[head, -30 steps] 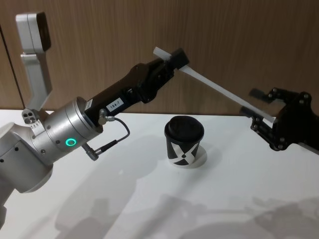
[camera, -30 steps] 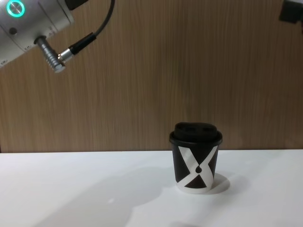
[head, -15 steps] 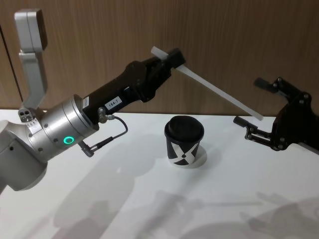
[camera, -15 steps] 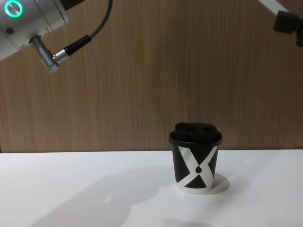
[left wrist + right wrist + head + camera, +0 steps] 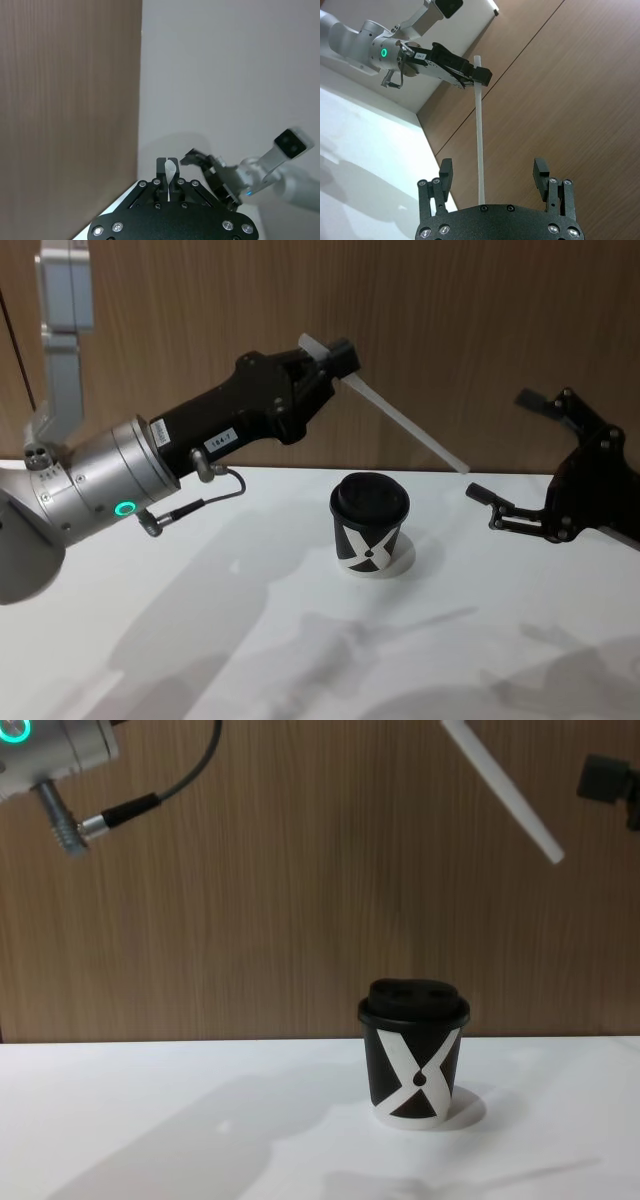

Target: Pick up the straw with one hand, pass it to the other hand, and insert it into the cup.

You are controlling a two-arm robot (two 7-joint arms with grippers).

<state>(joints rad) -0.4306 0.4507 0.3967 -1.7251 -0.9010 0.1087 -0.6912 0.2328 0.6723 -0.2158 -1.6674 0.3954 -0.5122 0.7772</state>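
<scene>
The left end effector (image 5: pixel 335 358) grips one end of the straw (image 5: pixel 400 426), which slants in the air above the cup (image 5: pixel 369 525) on the tabletop (image 5: pixel 200 640). The right end effector (image 5: pixel 502 445) gapes wide near the straw's free tip.

A label (image 5: pixel 222 438) on the left tool (image 5: pixel 342 360) reads 184-7; the cup (image 5: pixel 369 532) bears a white X.
</scene>
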